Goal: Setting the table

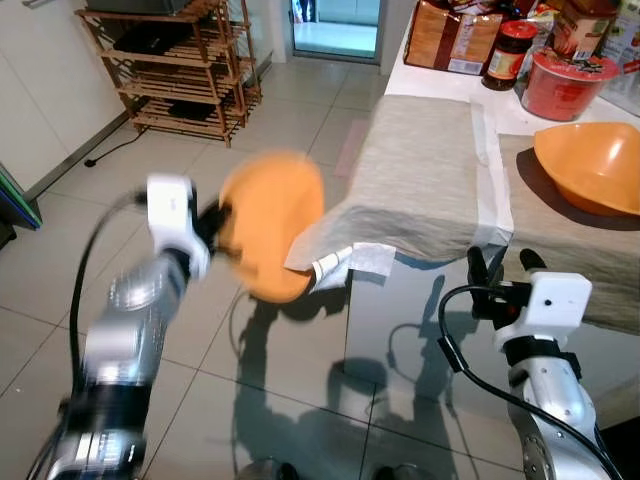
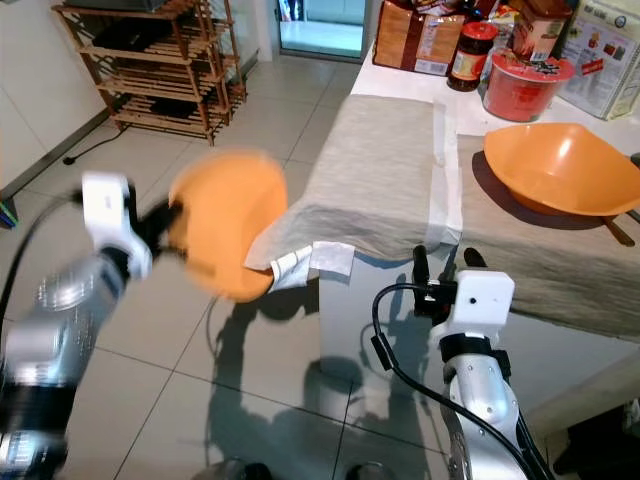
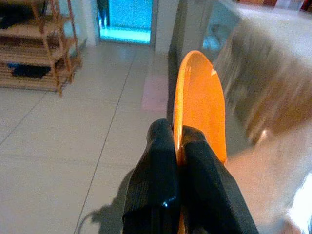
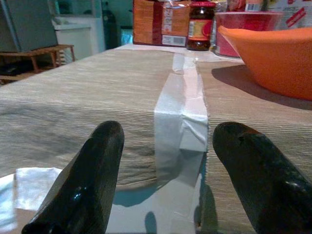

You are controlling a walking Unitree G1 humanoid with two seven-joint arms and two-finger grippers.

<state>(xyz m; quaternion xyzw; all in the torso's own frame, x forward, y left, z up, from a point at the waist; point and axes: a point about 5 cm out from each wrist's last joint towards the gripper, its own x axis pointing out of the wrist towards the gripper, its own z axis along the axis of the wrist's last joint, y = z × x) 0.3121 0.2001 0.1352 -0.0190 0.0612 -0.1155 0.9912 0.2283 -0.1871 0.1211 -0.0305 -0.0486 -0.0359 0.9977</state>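
From the head cameras I see a tiled floor [image 1: 300, 400], a wooden rack [image 1: 180, 70] and a table [image 1: 430, 60] under beige mats [image 1: 420, 170]. On it sit an empty orange bowl [image 1: 595, 165], a red tub [image 1: 565, 85], a jar [image 1: 510, 50] and a brown packet [image 1: 450, 35]. My left gripper [image 1: 218, 228] holds a blurred orange plate [image 1: 272, 232] above the floor, beside the table's edge.

In the left wrist view, its fingers [image 3: 156, 165] pinch the plate's rim, the plate edge-on.

In the right wrist view, my right gripper [image 4: 168, 161] is spread at the table's front edge.
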